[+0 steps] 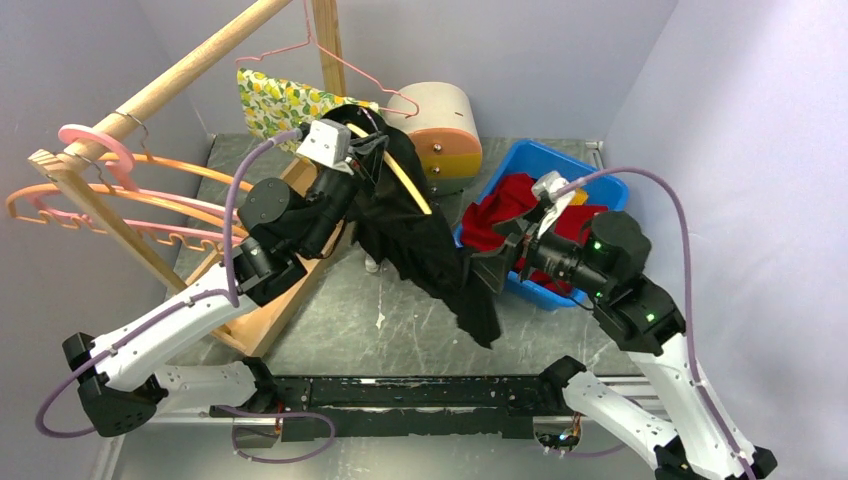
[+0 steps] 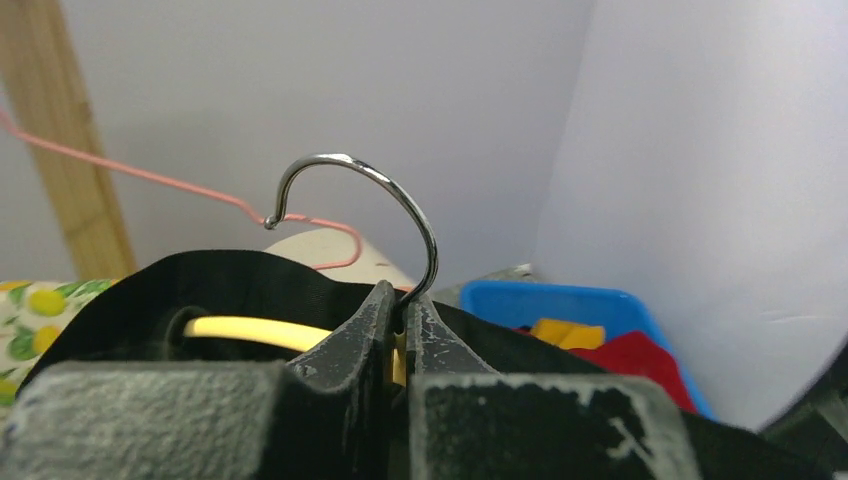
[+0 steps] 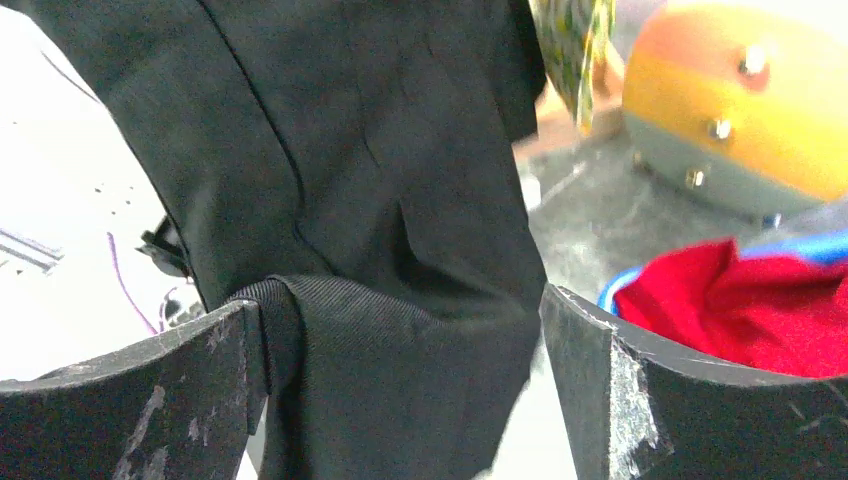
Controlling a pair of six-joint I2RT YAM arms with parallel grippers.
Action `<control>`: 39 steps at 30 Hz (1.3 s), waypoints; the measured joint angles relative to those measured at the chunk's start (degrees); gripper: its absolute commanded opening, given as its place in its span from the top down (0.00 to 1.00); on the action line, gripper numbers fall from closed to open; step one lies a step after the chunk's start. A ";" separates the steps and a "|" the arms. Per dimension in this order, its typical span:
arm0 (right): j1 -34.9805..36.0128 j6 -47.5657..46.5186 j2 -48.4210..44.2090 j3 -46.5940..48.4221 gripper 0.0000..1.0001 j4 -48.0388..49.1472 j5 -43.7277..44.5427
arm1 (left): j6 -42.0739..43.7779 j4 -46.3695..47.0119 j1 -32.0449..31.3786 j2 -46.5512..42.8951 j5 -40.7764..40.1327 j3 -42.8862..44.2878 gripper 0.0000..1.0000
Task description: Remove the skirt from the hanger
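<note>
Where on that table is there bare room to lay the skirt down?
The grey tabletop is bare in the near middle, between the wooden rack's base and the blue plastic bin. Behind, the black skirt and orange drawer box crowd it.

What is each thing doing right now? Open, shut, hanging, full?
skirt: draped on the hanger, hem hanging down.
hanger: held in the air, off the rack.
left gripper: shut on the hanger.
right gripper: open around the skirt.
bin: holds red cloth.

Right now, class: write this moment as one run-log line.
left hand: shut on hanger | right hand: open, skirt between fingers | skirt: on hanger
</note>
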 measured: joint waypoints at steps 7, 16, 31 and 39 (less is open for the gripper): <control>-0.02 0.74 -3.93 -4.28 0.00 -8.04 4.28 | 2.29 1.40 -0.31 1.75 -10.60 -1.01 0.93; -0.02 0.09 -7.48 0.87 0.00 -18.47 5.38 | 5.92 4.24 -0.37 1.92 -13.35 -3.37 0.93; -0.02 6.95 18.40 19.19 0.08 -5.88 16.39 | 6.82 1.60 -0.52 -1.46 8.04 -9.18 0.93; -0.02 10.69 36.52 26.82 0.18 -0.15 14.03 | 5.75 1.09 -0.57 -2.97 19.02 -11.39 0.93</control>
